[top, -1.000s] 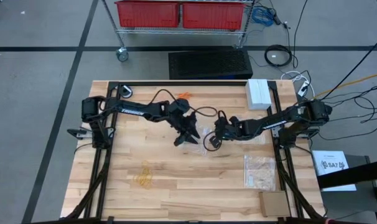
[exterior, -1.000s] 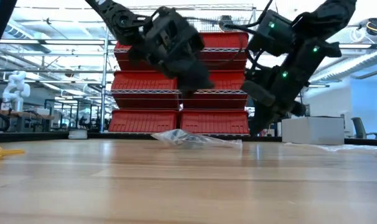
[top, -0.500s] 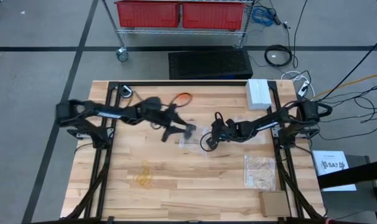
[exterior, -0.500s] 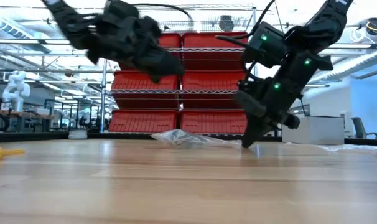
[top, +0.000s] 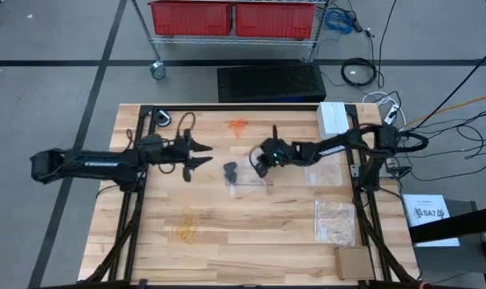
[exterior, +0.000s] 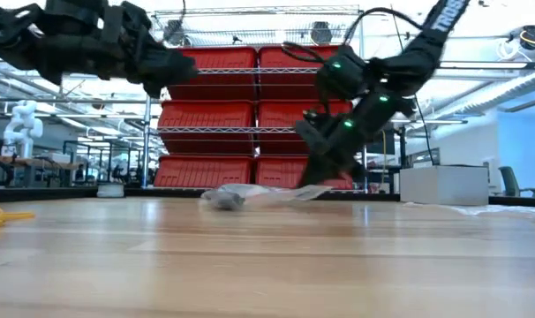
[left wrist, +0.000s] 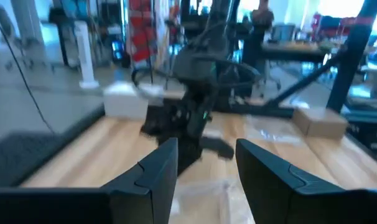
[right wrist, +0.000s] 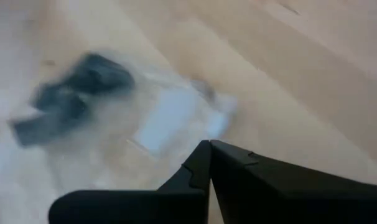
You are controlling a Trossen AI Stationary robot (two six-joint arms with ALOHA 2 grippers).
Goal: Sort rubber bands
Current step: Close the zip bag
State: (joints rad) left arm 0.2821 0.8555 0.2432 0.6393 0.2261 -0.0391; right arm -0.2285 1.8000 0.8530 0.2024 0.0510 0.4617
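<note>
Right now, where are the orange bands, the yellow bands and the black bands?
orange bands [top: 238, 126]: high view, middle of the cluster near the table's far edge.
yellow bands [top: 186, 228]: high view, middle of the loose heap.
black bands [top: 230, 168]: high view, on the dark clump at the clear bag.

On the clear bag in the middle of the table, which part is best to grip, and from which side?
Probably the flat empty edge of the clear bag, from above: it lies thin on the table, and the black rubber bands bunch at its other end.
</note>
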